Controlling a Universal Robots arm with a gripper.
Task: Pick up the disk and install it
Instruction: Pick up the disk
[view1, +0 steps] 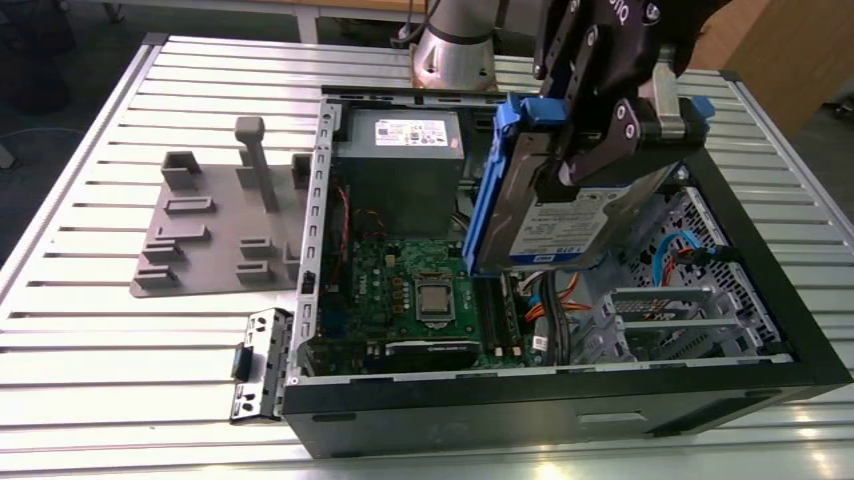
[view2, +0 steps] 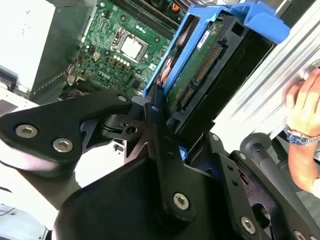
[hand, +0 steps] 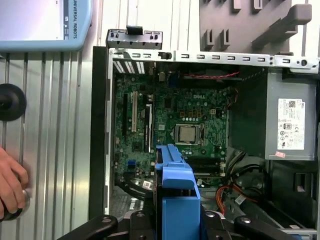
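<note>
My gripper (view1: 603, 160) is shut on the disk (view1: 567, 232), a silver hard drive with a white-and-blue label and a blue rail frame. The drive hangs on edge, tilted, above the open computer case (view1: 534, 410), over the gap between the motherboard (view1: 427, 290) and the metal drive cage (view1: 667, 320). In the second wrist view the black fingers (view2: 156, 117) clamp the disk (view2: 200, 75) from both flat sides, with its green circuit board and connector facing the camera. In the first wrist view the disk's blue frame (hand: 177, 200) points down at the case interior.
A grey power supply box (view1: 400, 150) fills the case's back corner. A grey plastic fixture (view1: 214, 230) and a small metal bracket (view1: 260, 365) lie on the slatted table at the exterior view's left. A person's hand (view2: 305, 100) rests on the table beside the case.
</note>
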